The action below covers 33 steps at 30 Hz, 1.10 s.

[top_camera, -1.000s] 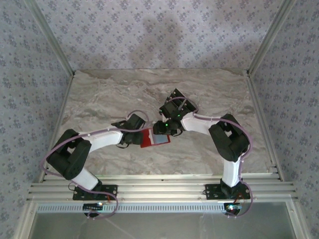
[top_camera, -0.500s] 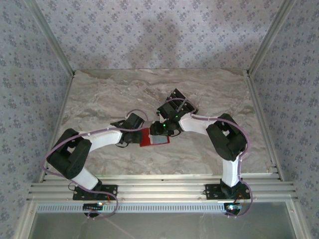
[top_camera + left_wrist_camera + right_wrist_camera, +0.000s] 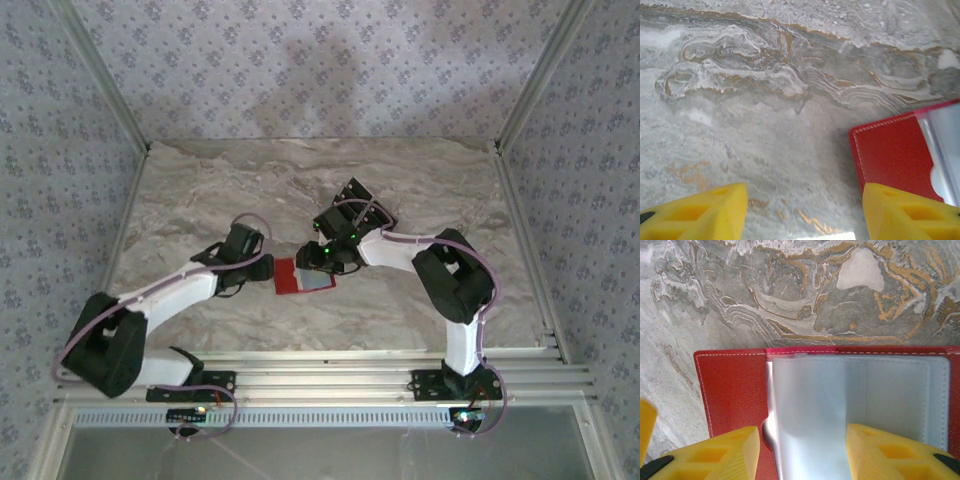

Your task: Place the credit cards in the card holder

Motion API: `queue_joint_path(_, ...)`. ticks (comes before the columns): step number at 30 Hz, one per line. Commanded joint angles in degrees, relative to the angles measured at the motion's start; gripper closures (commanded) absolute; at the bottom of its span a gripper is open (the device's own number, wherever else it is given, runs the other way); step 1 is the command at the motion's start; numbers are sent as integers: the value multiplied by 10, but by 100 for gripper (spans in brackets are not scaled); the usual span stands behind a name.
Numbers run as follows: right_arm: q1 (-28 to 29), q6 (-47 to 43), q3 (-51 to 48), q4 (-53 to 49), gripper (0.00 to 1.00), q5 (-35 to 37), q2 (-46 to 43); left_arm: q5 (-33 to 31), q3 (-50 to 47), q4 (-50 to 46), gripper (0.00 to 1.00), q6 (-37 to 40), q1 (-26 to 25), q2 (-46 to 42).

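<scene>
The card holder (image 3: 305, 280) lies open on the marble table, red with a pale greyish inside (image 3: 855, 400). My right gripper (image 3: 320, 260) (image 3: 802, 455) hovers over it, open, its yellow fingers (image 3: 715, 455) standing on either side of a pale sleeve. My left gripper (image 3: 264, 274) (image 3: 802, 215) is open at the holder's left edge, with bare table between its fingers. Its right finger (image 3: 910, 210) overlaps the red corner (image 3: 890, 155). Black flat pieces with pale edges, seemingly the credit cards (image 3: 352, 190), lie behind the right wrist, partly hidden.
The marble table (image 3: 200, 190) is walled on three sides by patterned panels. A metal rail (image 3: 320, 375) runs along the near edge, where both arm bases stand. The left arm's elbow (image 3: 100, 345) sits low at the near left corner.
The left arm has drawn back, with its elbow dropping toward the near left and its wrist pulling left. The right gripper and the card holder have shifted slightly left.
</scene>
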Motion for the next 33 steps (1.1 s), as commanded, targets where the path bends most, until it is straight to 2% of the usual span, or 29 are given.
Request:
queue_joint_path(1, 4, 20, -7, 7, 49, -7, 11, 41, -37, 13, 37, -21, -4, -57)
queue_joint_path(7, 7, 28, -10, 15, 49, -6, 17, 41, -76, 49, 34, -76, -63, -107)
queue_joint_path(15, 9, 34, -9, 16, 49, -6, 21, -7, -63, 106, 31, -121, -135, -58)
queue_joint_path(22, 9, 34, -9, 14, 49, -6, 22, -21, -33, 132, 31, -113, -167, 5)
queue_joint_path(33, 9, 35, -7, 15, 49, -8, 25, -29, 5, 149, 31, -101, -182, 71)
